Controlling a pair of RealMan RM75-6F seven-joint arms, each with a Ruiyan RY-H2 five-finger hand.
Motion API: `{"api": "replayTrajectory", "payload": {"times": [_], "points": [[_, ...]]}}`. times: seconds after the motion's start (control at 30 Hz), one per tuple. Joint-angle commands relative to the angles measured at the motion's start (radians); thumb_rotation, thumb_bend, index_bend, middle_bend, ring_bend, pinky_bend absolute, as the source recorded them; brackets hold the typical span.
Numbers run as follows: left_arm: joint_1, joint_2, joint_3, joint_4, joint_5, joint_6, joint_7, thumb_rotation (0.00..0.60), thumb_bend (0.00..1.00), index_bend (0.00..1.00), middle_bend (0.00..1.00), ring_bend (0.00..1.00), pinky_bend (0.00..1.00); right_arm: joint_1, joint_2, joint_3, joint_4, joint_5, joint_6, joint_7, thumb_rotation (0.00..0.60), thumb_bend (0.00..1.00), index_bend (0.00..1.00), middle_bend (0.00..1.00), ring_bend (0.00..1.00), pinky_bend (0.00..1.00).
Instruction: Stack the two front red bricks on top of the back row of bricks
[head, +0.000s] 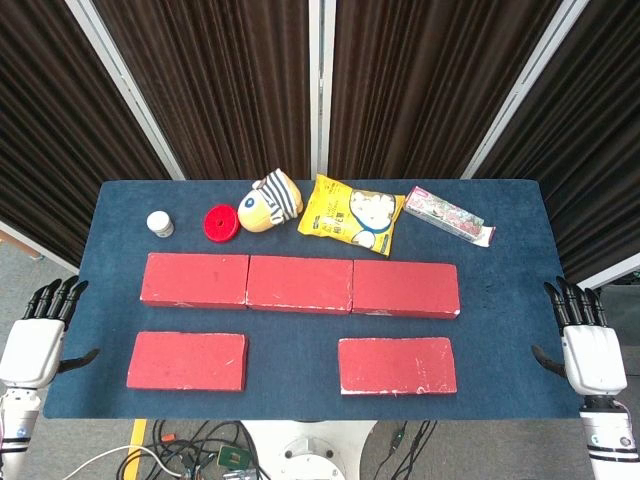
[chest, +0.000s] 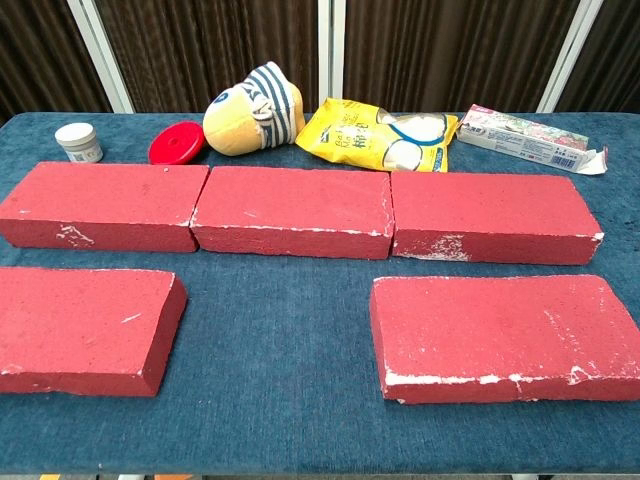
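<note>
Two flat red rectangular bricks lie in the near row: left front brick (head: 187, 361) and right front brick (head: 397, 365), well apart, neither lifted. Surfaces matte red, white chipping along edges. Just beyond, back row of three red bricks (head: 300, 284) sits end to end, forming a level base, likely laid out for stacking. Both rest on the blue cloth-covered counter (head: 500, 260). Left robot hand (head: 38, 340) and right robot hand (head: 588, 350) flank the counter, fingers spread, holding nothing.

Red bricks (head: 300, 285) with chipped white edges on the navy bench (head: 500, 290); behind them, a yellow snack bag (head: 350, 213) and a navy-and-white-striped plush (head: 270, 200).
</note>
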Motion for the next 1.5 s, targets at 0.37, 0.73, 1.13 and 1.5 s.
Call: {"api": "replayTrajectory", "payload": {"times": [0.37, 0.73, 1.13, 1.5], "points": [[-0.009, 0.013, 0.031, -0.052, 0.023, -0.038, -0.037, 0.6, 0.03, 0.06, 0.05, 0.0, 0.09, -0.003, 0.008, 0.004, 0.004, 0.011, 0.0, 0.017, 0.6, 0.1, 0.0, 0.0, 0.0, 0.0], [-0.052, 0.002, 0.137, -0.132, 0.124, -0.178, -0.123, 0.6, 0.03, 0.06, 0.04, 0.0, 0.09, -0.002, 0.009, 0.005, 0.024, 0.017, -0.009, 0.031, 0.6, 0.11, 0.0, 0.0, 0.0, 0.0], [-0.084, -0.135, 0.148, -0.116, 0.107, -0.262, -0.05, 0.6, 0.03, 0.05, 0.01, 0.0, 0.0, -0.002, -0.002, 0.009, 0.058, 0.027, -0.013, 0.057, 0.6, 0.11, 0.0, 0.0, 0.0, 0.0], [-0.143, -0.18, 0.121, -0.107, 0.035, -0.36, -0.006, 0.6, 0.03, 0.03, 0.0, 0.0, 0.0, 0.001, -0.002, 0.007, 0.062, 0.02, -0.017, 0.065, 0.6, 0.11, 0.0, 0.0, 0.0, 0.0]]}}
